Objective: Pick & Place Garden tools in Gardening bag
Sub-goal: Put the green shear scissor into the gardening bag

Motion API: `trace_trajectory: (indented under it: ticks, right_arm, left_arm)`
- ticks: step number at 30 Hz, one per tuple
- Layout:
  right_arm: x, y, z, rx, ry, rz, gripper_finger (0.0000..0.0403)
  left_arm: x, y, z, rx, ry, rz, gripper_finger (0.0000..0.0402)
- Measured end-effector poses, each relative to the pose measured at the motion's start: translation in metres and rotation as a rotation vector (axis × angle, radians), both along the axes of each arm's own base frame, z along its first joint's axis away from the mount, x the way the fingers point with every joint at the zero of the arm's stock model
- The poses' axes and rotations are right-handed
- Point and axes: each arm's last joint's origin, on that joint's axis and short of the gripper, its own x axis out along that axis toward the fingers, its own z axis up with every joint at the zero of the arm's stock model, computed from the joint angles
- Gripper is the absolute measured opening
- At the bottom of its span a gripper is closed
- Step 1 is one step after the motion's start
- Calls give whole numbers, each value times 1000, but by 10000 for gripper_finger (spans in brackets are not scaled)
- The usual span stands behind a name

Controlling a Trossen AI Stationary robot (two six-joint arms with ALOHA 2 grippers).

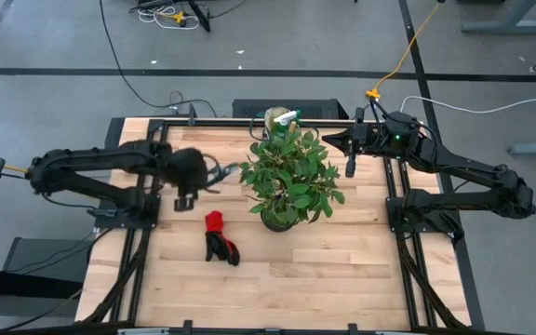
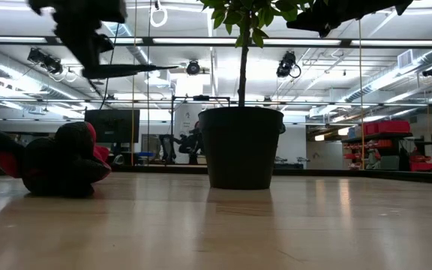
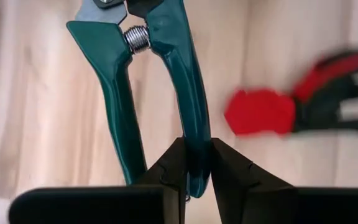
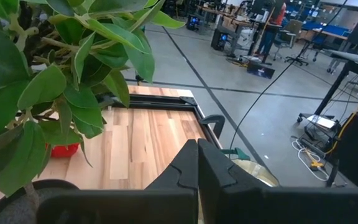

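My left gripper is left of the potted plant and shut on teal-handled pruning shears, held above the table. The shears show dark in the low view. Red-and-black gloves lie on the table nearer the front edge and also show in the left wrist view. The tan bag stands at the far edge behind the plant, with a green spray bottle at its top. My right gripper is shut and empty, raised to the right of the bag. My left gripper pinches one handle of the shears between its two fingers, near that handle's free end. The fingers point down across the handle. The other handle stands free beside it, spread apart. The shears are lifted clear of the table, blade end pointing away from the gripper toward the plant.
The leafy plant in its dark pot stands mid-table between the arms, its foliage close to my right gripper. Black frame rails run along the table's sides. Bare wood lies at the front right.
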Motion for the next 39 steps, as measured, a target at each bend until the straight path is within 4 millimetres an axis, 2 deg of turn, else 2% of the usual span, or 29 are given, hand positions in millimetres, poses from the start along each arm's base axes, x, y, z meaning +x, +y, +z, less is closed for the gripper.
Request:
trace_trajectory:
  ticks: [6,10,17,27,39]
  right_arm:
    - [0,0,2,-6,-19,0,0]
    - [0,-1,3,65,-50,-21,3]
    - [-1,-6,3,131,-76,-194,51]
    - [-8,-20,9,214,-175,-290,153]
    - [-13,-37,20,336,-368,-341,251]
  left_arm:
    - [9,38,9,-5,-197,119,55]
    - [11,63,17,-34,-349,183,55]
    - [10,98,37,-61,-637,213,55]
    - [6,122,53,-63,-856,196,55]
    - [31,144,60,-147,-1083,34,55]
